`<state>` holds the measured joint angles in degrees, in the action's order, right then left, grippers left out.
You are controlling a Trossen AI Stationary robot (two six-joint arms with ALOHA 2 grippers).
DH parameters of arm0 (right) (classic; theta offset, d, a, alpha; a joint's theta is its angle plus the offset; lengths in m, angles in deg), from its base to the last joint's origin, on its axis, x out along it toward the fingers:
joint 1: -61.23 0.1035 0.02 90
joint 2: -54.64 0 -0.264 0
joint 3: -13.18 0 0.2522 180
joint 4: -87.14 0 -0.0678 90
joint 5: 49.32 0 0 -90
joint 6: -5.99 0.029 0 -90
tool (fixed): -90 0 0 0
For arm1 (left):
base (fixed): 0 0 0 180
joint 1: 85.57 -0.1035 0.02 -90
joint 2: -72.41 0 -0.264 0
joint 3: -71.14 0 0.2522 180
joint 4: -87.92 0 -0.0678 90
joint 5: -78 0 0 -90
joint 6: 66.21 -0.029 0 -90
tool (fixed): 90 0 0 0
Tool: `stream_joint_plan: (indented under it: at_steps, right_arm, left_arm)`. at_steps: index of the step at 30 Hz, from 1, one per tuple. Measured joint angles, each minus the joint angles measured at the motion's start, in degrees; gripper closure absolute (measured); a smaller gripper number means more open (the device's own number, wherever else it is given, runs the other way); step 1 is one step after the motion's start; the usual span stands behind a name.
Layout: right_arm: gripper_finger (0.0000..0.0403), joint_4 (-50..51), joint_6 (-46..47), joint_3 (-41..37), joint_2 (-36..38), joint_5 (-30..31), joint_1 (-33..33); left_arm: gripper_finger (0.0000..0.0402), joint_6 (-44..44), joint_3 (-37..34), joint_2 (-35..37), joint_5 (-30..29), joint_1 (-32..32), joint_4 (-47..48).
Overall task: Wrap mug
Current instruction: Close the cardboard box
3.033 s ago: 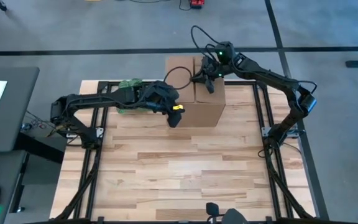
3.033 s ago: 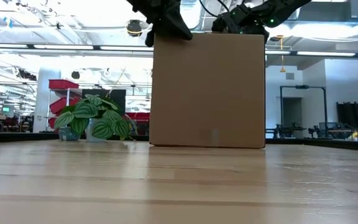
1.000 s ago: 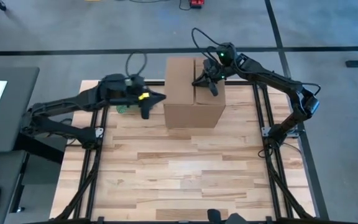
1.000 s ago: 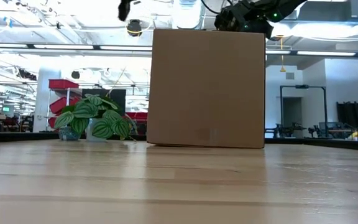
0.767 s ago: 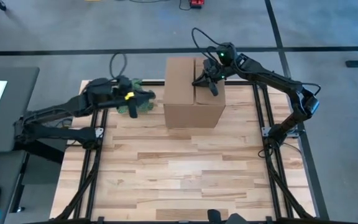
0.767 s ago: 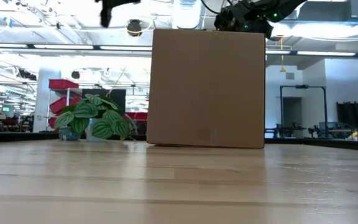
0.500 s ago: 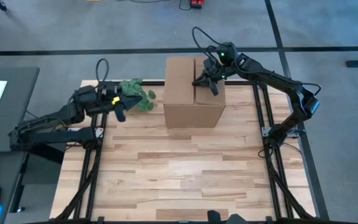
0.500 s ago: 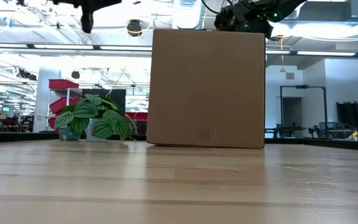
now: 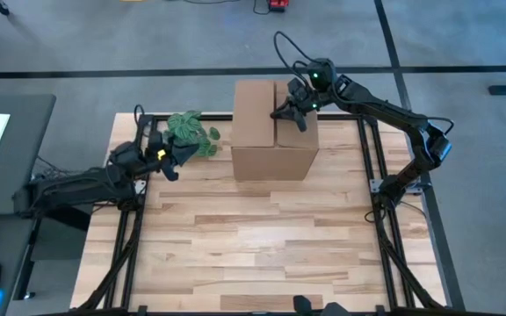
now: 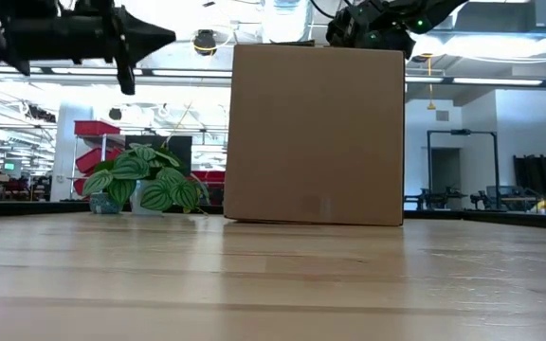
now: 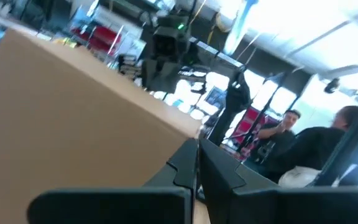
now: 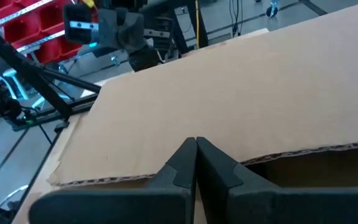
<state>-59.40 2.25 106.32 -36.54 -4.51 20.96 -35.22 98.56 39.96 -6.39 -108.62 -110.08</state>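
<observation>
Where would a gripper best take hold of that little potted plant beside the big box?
Probably low down, at the pot of the potted plant, coming in level from the open table side away from the cardboard box. The leaves spread wide over the top and would give way, and the box blocks the other flank. The pot itself is mostly hidden by foliage, so its shape is unclear.

light: bright overhead, ceiling glare low view | blur: left wrist view smeared

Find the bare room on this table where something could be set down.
The whole near half of the table, in front of the cardboard box, is bare wood. The far edge is crowded: plant, box, left end effector and right end effector on the flaps.
</observation>
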Motion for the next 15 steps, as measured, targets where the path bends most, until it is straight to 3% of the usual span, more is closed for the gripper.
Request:
stream_joint_plan:
  at_steps: [10,15]
  right_arm:
    - [0.0403,-0.15,0.73,0.02,0.00,0.13,0.02]
    - [0.0403,-0.14,0.77,0.02,0.00,0.24,0.06]
  left_arm:
    - [0.0402,-3.35,-4.77,-11.88,3.73,0.00,-21.80]
    - [0.0402,-2.44,-9.20,-11.06,4.69,0.00,-28.91]
